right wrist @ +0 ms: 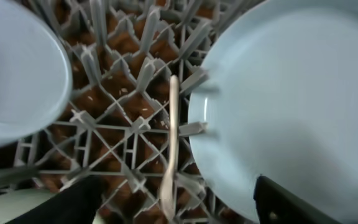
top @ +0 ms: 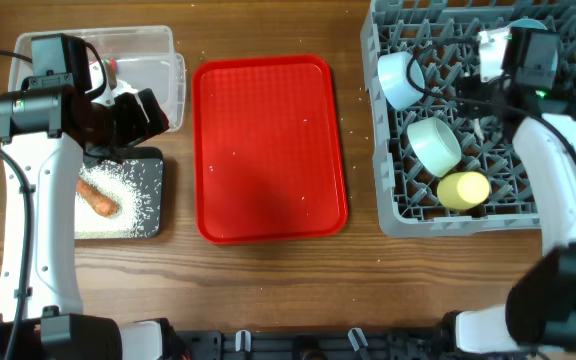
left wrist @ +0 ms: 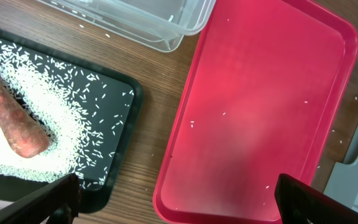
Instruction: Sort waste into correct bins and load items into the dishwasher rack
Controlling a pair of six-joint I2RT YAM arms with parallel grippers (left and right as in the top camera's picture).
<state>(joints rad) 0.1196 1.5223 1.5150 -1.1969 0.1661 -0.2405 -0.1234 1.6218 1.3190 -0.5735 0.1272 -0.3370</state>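
Note:
The orange carrot (top: 98, 197) lies on loose rice (top: 128, 190) in the black tray (top: 154, 228); the left wrist view shows the carrot (left wrist: 11, 118) and rice (left wrist: 36, 87) too. My left gripper (left wrist: 179, 205) is open and empty, above the table between the black tray (left wrist: 126, 118) and the red tray. The clear tub (top: 153, 50) holds a bit of red beside the arm. The grey rack (top: 393, 210) holds two bowls (top: 400, 78) (top: 434, 145), the yellow cup (top: 463, 189) and the plate (right wrist: 291, 93). My right gripper (right wrist: 176, 202) is open over the white spoon (right wrist: 173, 124) lying in the rack.
The flat red tray (top: 268, 150) lies between the bins and the rack with a few rice grains on it. A few grains also lie on the wooden table round it. My left arm covers part of the tub, and my right arm crosses the rack's right side.

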